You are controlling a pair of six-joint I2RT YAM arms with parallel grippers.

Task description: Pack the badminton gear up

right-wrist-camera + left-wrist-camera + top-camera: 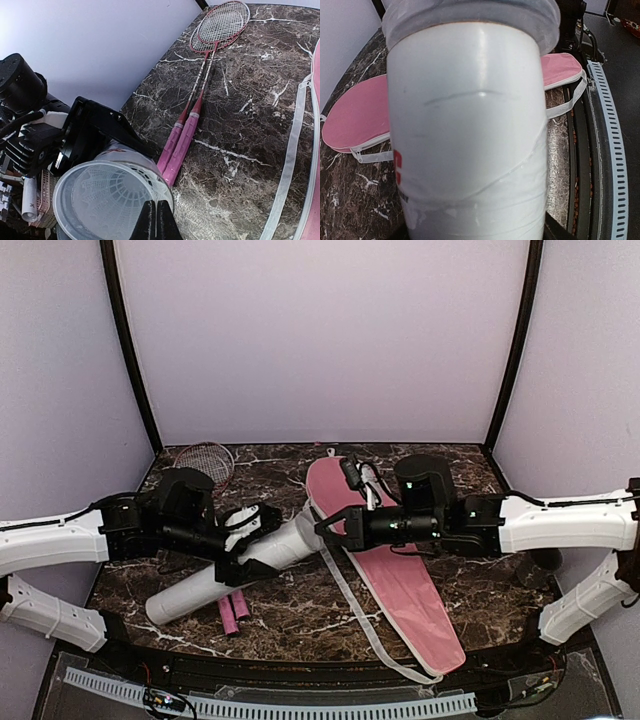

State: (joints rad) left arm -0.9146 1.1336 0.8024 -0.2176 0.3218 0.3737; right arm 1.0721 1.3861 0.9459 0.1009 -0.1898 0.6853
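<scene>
**Desk:** What have you got in hand?

**Me:** My left end effector (255, 548) is clamped round the middle of the tube (190, 592). My right end effector (156, 220) is pinched closed and holds nothing, with its tips right at the tube's mouth. A clear cap (65, 200) sits there, and I see a shuttlecock (107, 200) inside. I can't tell whether the cap is fully seated.

**Desk:** How does the tube lie?

**Me:** Slantwise over the surface (300, 605). Its long axis runs from near left to far right, with the mouth toward the bag (410, 580). The butt end is low. Whether it touches down, I can't say.

**Desk:** What worries you?

**Me:** The tube is smooth and round. If I press on the rim off-centre, I think it will slide or twist in the left grip, or the cap will cock and let the shuttlecock out. The rackets (200, 85) are also close. They lie side by side beneath the tube, heads at the far left and handles toward me, so swinging the butt end could sweep them. The bag's loose strap near the right arm might snag too.
</scene>
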